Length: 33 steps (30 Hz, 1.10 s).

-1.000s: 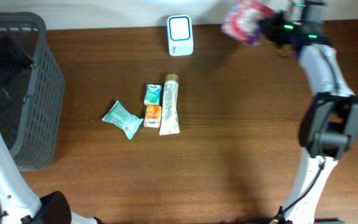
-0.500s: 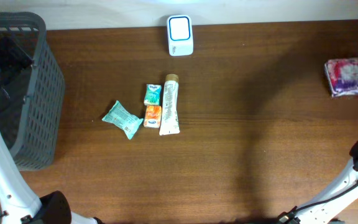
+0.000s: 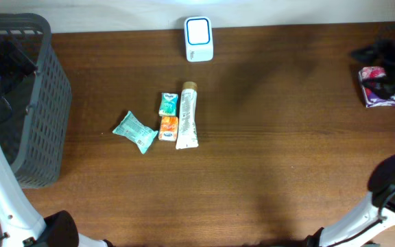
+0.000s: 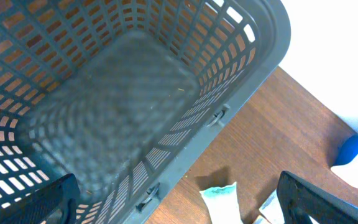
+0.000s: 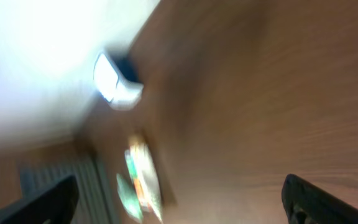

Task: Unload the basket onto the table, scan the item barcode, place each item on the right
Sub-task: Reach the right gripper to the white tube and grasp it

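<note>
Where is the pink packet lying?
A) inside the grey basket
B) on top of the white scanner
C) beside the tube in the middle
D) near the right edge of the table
D: the pink packet lies on the table by its right edge, far from the tube.

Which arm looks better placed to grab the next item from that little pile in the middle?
Probably the left. The left gripper hangs open over the basket, and the teal packet shows in its camera. The right gripper sits at the far edge beside the pink packet.
</note>
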{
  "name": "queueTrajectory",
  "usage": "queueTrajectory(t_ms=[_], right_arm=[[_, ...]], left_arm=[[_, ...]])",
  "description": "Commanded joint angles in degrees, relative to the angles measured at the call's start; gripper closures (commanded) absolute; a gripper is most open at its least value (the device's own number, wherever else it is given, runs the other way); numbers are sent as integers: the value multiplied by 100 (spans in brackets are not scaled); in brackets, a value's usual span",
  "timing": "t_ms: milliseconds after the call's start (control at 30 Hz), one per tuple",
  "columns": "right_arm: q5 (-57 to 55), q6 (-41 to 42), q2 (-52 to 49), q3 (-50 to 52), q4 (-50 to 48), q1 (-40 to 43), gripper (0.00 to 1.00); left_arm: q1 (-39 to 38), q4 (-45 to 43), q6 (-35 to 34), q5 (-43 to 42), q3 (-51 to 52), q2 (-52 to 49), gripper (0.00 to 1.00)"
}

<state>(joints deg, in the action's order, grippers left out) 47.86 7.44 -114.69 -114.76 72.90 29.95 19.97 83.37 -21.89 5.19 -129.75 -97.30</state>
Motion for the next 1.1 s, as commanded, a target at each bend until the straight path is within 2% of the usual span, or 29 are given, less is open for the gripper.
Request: queueTrajectory(t_ms=[0,167,267,367,500,567,633,767,800,900,1000,1067], right_arm=[[31,-1609,-168,26,299,-1185,1],[-798,-1589,-933,33,-52,-3556,1],[-807,-623,-1486,33,-898,-4385,1],[-1054,-76,-1917,33,-1370,-4819,0],[-1086,-44,-2291,33,-1443,-5090,0],[-1106,57,-2476,33,-1493,-5265,7],[-1137,358,-2638,33,-1637,-5386,18],[-1147,404,-2785,33,-1768,-5510,50],[-1147,402,-2806,33,-1777,-5519,66],[-1143,400,-2804,31,-1788,-5490,93],[-1058,341,-2717,31,-1792,-5386,96],[-743,-72,-2518,4,-1790,-5274,96]], left_arm=[[20,4,94,61,-42,2,1],[20,7,94,61,-42,2,1],[20,7,92,61,-42,2,1],[20,7,92,61,-42,2,1],[20,7,94,61,-42,2,1],[20,4,94,61,-42,2,1],[20,7,94,61,-42,2,1],[20,7,94,61,-42,2,1],[20,7,92,61,-42,2,1],[17,7,94,61,-42,2,1],[20,7,94,61,-42,2,1],[20,7,94,61,-42,2,1]])
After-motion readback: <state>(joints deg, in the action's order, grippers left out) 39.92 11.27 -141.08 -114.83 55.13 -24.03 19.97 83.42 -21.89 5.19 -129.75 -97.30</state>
